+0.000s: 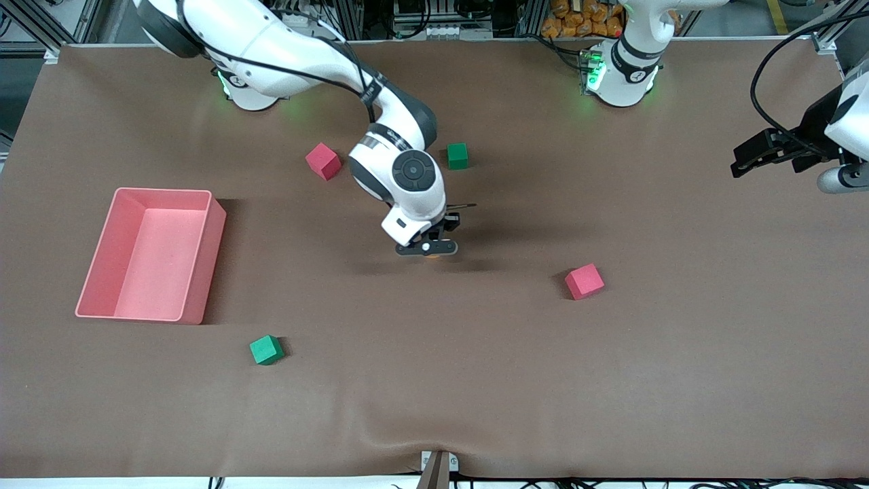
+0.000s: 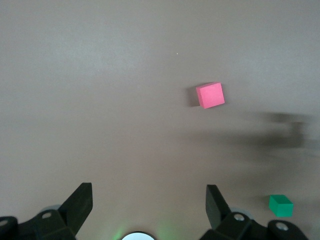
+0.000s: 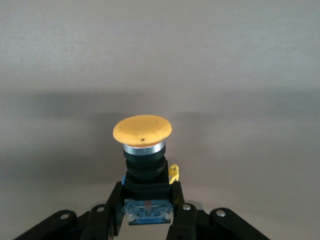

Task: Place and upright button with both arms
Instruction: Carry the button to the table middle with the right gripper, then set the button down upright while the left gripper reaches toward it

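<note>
While viewing from the front: right end effector [image 1: 428,248] is hanging low over mid-worktop [image 1: 475,380], clamping the button.
Left wrist: left end effector [image 2: 148,200] is waiting, fingers spread, holding nothing.
Right wrist: small orange-capped, black-bodied plastic push-button [image 3: 143,150] is sitting pinched at its boxy body.
Handling: looking light, rigid, top-heavy; grip the body, not the cap.

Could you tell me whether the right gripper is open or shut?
Shut: the right gripper has its fingers clamped on the button's black body.

Matt brown cloth table [image 1: 611,380] — glossy pink plastic bin [image 1: 204,272], button [image 3: 143,131] matt orange-capped, shiny metal-collared.
</note>
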Action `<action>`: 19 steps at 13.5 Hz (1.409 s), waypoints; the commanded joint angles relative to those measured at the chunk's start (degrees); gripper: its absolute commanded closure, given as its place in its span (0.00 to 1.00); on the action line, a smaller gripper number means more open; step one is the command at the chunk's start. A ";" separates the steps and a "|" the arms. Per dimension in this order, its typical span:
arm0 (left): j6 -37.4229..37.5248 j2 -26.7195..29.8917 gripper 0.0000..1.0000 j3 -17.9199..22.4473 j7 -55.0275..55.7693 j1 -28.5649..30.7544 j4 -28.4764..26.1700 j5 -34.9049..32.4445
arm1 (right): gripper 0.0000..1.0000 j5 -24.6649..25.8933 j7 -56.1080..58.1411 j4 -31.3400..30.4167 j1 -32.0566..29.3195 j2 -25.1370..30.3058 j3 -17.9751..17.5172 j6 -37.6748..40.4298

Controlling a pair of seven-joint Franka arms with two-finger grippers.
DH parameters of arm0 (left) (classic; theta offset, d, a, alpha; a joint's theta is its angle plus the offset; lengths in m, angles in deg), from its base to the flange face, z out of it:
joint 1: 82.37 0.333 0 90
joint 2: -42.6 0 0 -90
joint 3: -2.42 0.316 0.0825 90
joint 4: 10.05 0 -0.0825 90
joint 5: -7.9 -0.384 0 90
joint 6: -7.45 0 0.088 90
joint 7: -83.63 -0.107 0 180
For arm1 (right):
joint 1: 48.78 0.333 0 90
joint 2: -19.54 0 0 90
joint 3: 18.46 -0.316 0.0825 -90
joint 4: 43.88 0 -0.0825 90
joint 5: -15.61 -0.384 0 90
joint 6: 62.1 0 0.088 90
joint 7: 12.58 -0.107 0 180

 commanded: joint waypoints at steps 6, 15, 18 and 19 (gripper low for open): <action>-0.07 -0.54 0.00 -0.15 -0.75 -0.11 0.09 0.04 | 0.99 2.42 -3.33 8.93 3.84 -8.78 -0.12 -1.55; 0.28 -0.71 0.00 -3.05 0.39 -1.16 0.26 0.04 | 0.00 7.70 -3.24 8.85 3.58 -8.44 -0.21 -0.24; 0.19 -1.85 0.00 -4.90 0.30 -1.25 0.53 -0.48 | 0.00 7.26 -3.07 9.11 0.60 -4.58 -2.82 6.16; 0.19 -1.94 0.00 -5.16 0.30 -1.25 0.44 -0.14 | 0.00 7.26 -3.07 9.29 -1.67 -3.70 -4.76 7.49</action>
